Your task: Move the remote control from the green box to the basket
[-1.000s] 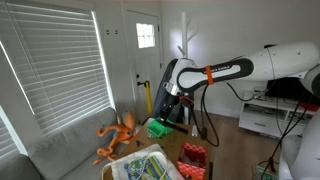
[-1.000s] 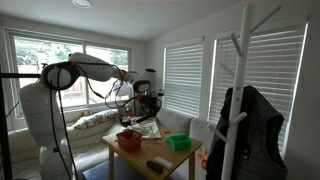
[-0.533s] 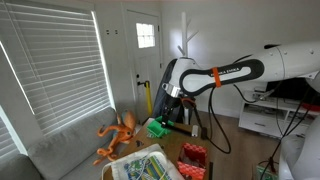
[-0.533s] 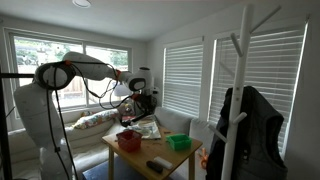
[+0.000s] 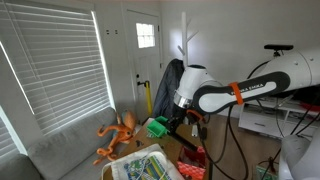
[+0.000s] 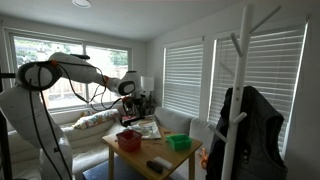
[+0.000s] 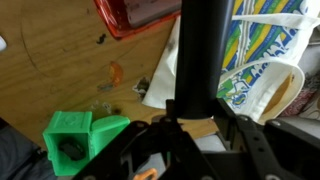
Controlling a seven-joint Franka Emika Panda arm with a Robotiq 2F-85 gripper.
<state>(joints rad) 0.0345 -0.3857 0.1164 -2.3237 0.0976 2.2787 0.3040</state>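
Exterior views: pincer [image 5: 188,120] hangs over the tabletop [image 6: 140,158] near the green box [image 5: 157,127] and basket [image 5: 192,155], likely mid-carry; its grip is too dark and small to read here
Wrist view: pincer [image 7: 195,128] clamped on the black remote [image 7: 200,55], which it holds by one end, clear of the green box [image 7: 80,135], for the trip; basket [image 7: 140,15] cut off by the top edge; remote's far end runs out of frame

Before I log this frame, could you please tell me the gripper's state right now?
Gripper: closed, holding the remote.
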